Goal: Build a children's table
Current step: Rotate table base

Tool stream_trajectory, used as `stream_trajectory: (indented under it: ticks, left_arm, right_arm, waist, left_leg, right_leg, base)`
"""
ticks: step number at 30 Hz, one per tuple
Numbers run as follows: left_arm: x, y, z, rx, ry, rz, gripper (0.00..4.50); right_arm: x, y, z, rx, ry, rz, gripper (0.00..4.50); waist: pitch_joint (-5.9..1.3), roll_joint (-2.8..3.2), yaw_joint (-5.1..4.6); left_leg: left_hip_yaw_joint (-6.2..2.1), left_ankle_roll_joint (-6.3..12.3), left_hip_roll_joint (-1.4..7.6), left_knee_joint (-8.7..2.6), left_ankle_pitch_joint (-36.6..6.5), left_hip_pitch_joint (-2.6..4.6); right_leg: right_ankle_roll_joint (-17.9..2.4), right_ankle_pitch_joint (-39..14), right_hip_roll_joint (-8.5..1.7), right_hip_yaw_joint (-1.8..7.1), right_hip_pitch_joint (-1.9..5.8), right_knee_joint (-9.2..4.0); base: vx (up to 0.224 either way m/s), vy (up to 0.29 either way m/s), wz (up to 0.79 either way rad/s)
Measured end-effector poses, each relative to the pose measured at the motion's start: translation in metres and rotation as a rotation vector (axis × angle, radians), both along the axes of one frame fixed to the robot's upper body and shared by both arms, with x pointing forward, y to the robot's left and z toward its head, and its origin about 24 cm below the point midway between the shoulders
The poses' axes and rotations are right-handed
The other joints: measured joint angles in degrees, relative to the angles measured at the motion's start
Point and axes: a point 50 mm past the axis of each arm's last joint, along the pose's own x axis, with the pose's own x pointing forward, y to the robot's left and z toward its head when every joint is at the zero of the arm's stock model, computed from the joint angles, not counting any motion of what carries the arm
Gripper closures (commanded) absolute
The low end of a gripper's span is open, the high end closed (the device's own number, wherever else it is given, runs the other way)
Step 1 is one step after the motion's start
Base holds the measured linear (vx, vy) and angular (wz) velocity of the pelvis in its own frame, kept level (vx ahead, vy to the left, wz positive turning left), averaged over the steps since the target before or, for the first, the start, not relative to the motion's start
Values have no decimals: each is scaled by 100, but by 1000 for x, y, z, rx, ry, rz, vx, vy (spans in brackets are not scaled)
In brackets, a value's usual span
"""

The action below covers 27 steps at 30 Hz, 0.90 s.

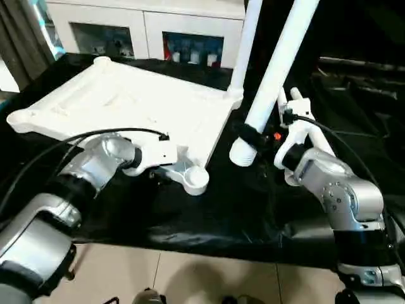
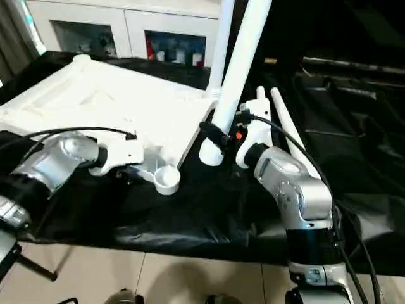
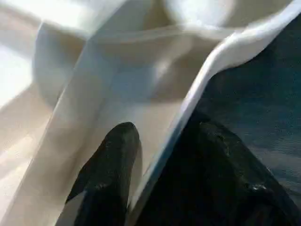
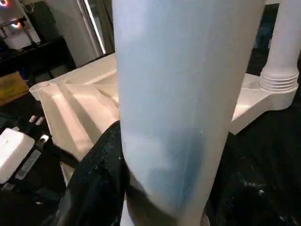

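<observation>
Beige floor (image 1: 190, 272) shows below the black-draped bench (image 1: 209, 215). Top (image 1: 126, 104) lies upside down; left claw (image 3: 155, 179) straddles its rim. Right claw (image 1: 253, 140) clamps a leg (image 1: 278, 69) beside the socketed leg (image 1: 243, 44). White cabinets (image 1: 158, 28) behind.

The near-right corner socket (image 1: 195, 180) of the table top (image 1: 126, 104) stands open from above, though the left gripper (image 3: 155, 188) straddles the rim just beside it. The leg (image 1: 273, 79) held by the right gripper (image 1: 253, 140) and the upright leg (image 1: 243, 44) in the far-right corner crowd the top's right edge, with black cloth (image 1: 209, 215) bare in front.
</observation>
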Motion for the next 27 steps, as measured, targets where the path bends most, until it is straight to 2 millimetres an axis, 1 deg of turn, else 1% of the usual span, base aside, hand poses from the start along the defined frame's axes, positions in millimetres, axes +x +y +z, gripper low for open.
stream_trajectory:
  ticks: [3, 4, 5, 7, 8, 9, 12, 16, 20, 22, 23, 25, 26, 27]
  left_arm:
    - [-4, 0, 4, -12, 73, -37, 251]
    - [-5, -1, 4, -12, 87, -44, 264]
    - [-5, -1, 4, -13, 97, -50, 278]
    - [-6, -2, 4, -15, 104, -55, 291]
    - [-6, -2, 4, -17, 105, -55, 308]
    - [-5, -4, 4, -23, 106, -53, 308]
    - [-4, -11, 3, -51, 107, -31, 336]
    - [-2, -23, 1, -100, 99, -1, 351]
    - [4, -36, -2, -183, 65, 124, 370]
    - [8, -40, -4, -229, 46, 214, 380]
    - [9, -39, -5, -238, 30, 249, 382]
    - [12, -39, -5, -262, 14, 306, 384]
    - [13, -40, -6, -283, 5, 334, 393]
    - [14, -41, -7, -304, -7, 356, 393]
  right_arm:
    - [-1, -1, -3, 0, 9, -1, 262]
    - [-1, -1, -3, 0, 10, -1, 262]
    - [-1, -1, -3, 0, 10, -1, 262]
    - [-1, -1, -3, -2, 10, 1, 262]
    - [-2, 0, -3, -4, 10, 2, 262]
    - [-2, 0, -4, -6, 10, 5, 262]
    - [-2, 2, -5, -27, 10, 9, 262]
    - [-2, 4, -7, -45, 12, 10, 262]
    - [-4, 7, -14, -48, 36, -12, 262]
    - [-5, 10, -17, -50, 47, -9, 262]
    - [-5, 12, -18, -50, 48, -10, 262]
    - [-6, 10, -19, -62, 48, -21, 262]
    - [-6, 9, -20, -65, 48, -30, 262]
    - [-7, 8, -23, -67, 52, -38, 262]
  waist:
    - [1, 2, 1]
    - [1, 3, 2]
    - [1, 3, 2]
    - [1, 3, 0]
    - [1, 3, -1]
    - [1, 3, 1]
    - [1, 2, 4]
    - [1, 2, 7]
    - [3, 0, -46]
    - [6, 9, -102]
    - [6, 10, -147]
    - [6, 10, -203]
    - [6, 10, -208]
    - [7, 9, -208]
  left_leg:
    - [6, 0, -1, -3, 0, 5]
    - [6, 0, -1, -3, 0, 5]
    - [6, 0, -1, -3, 0, 6]
    - [6, 0, -1, -3, 0, 8]
    - [6, 0, -1, -3, 0, 8]
    - [6, 0, 0, -3, 0, 8]
    - [7, 0, -1, -3, 0, 9]
    - [7, 0, -1, -2, 0, 8]
    - [9, 0, 0, -3, 0, 7]
    - [5, 0, -2, -2, 0, 9]
    - [5, 0, -2, -3, 0, 10]
    - [3, 0, -1, -4, 0, 11]
    - [2, 0, -1, -4, 0, 12]
    - [1, 1, -1, -5, 0, 10]
  right_leg:
    - [-1, -1, 0, 5, 2, 0]
    - [-1, -2, 0, 5, 1, -1]
    - [-1, -1, 0, 5, 2, 0]
    - [-1, -1, 0, 5, 2, 0]
    - [-2, -1, 0, 5, 2, 1]
    - [-2, -1, 0, 5, 2, 1]
    - [-2, 0, -1, 5, 4, 2]
    - [-4, 1, -1, 6, 5, 2]
    - [-14, 7, 1, 6, -6, 4]
    - [-21, 11, 3, 6, -11, 2]
    - [-20, 11, 3, 5, -12, 1]
    - [-21, 12, 6, 5, -12, -2]
    - [-21, 11, 7, 5, -12, -3]
    - [-21, 11, 7, 3, -14, -6]
  base:
    - [0, 0, 0]
    - [0, 0, 0]
    - [0, 0, 0]
    - [0, 0, 0]
    - [0, 0, 0]
    - [0, 0, 0]
    - [0, 0, 0]
    - [0, 0, 0]
    - [0, 0, 0]
    - [0, 0, 0]
    - [0, 0, 0]
    - [0, 0, 0]
    - [0, 0, 0]
    - [0, 0, 0]
